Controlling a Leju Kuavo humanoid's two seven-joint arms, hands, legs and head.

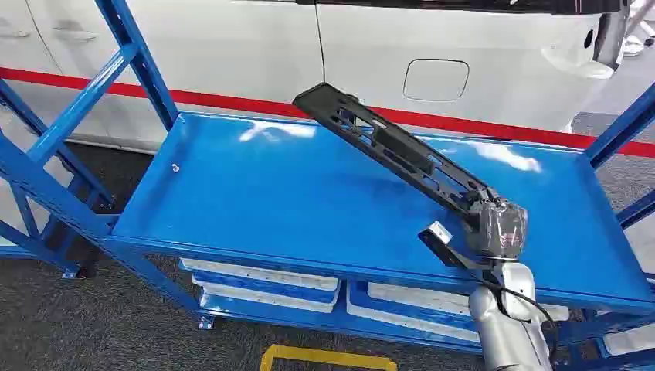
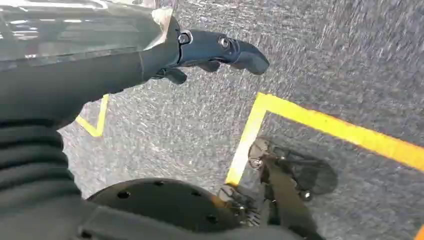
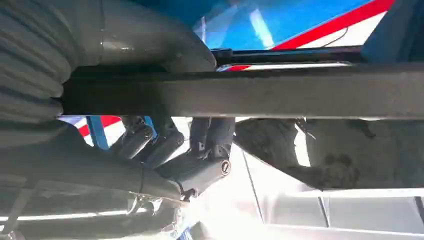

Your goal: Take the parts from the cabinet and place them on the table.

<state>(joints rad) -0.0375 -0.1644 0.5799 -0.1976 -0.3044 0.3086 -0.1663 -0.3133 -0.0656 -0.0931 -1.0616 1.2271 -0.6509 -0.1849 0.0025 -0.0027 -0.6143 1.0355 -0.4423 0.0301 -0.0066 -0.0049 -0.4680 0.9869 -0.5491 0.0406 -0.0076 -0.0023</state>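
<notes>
Gripping one long black part (image 1: 390, 147) at its near end, the right robot hand (image 1: 498, 228) holds it slanted above the top blue shelf (image 1: 255, 193) of a metal rack, the far end raised toward the white car body (image 1: 479, 54) behind. The part is a flat, broad plastic panel with open slots along its length and a broad squared tip at its far end; it appears lifted off the shelf along its whole length. In the right wrist view the dark fingers (image 3: 175, 145) curl under the panel (image 3: 250, 92) and the thick grey thumb (image 3: 165, 45) closes over it, so the grasp wraps around the panel's edge. One part is visible. The left robot hand (image 2: 210, 52) hangs low over grey carpet (image 2: 350, 60) crossed by yellow floor tape (image 2: 320, 122), its dark fingers extended together and holding nothing. One red stripe (image 1: 541, 131) runs along the car behind the rack. On the lower level of the rack sit several white trays (image 1: 263, 274), side by side; their contents cannot be made out.
</notes>
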